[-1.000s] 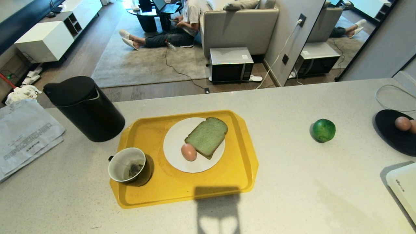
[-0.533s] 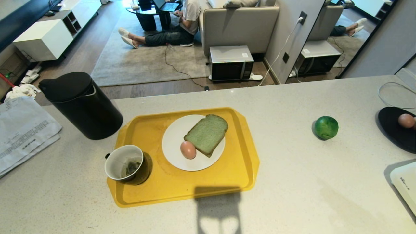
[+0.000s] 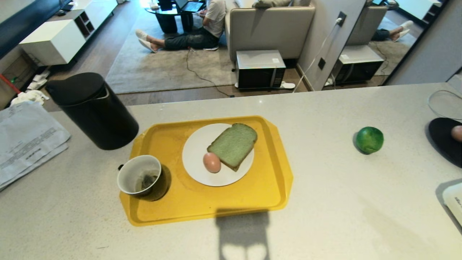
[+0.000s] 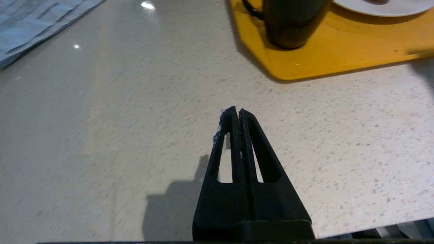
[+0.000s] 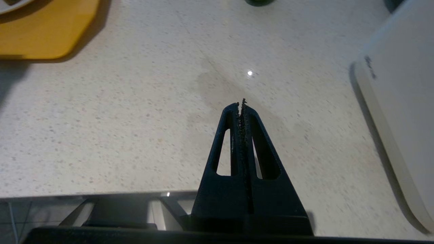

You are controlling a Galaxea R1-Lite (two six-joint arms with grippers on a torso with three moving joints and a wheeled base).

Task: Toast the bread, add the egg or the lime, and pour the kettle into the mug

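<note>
On the yellow tray [image 3: 274,187] a white plate [image 3: 196,169] carries the pale green bread [image 3: 232,145] with the egg [image 3: 212,162] touching its near edge. The dark mug [image 3: 141,177], a tea bag inside, stands on the tray's left end. Just behind and left of the tray rises the black kettle [image 3: 92,110]. The lime [image 3: 369,139] lies alone on the counter to the right. Neither arm shows in the head view. My left gripper [image 4: 237,111] is shut and empty above bare counter near the mug [image 4: 291,23]. My right gripper [image 5: 241,104] is shut and empty too.
Papers [image 3: 25,141] lie at the counter's left end. A black dish [image 3: 442,139] with another egg [image 3: 457,133] sits at the far right, with a white appliance [image 3: 455,202] nearer. Beyond the counter are a microwave [image 3: 260,69] on the floor and a seated person [image 3: 195,34].
The whole head view has shifted: the tray, kettle and lime sit slightly higher and further right in the picture. Nothing on the counter has moved, and both grippers stay shut.
</note>
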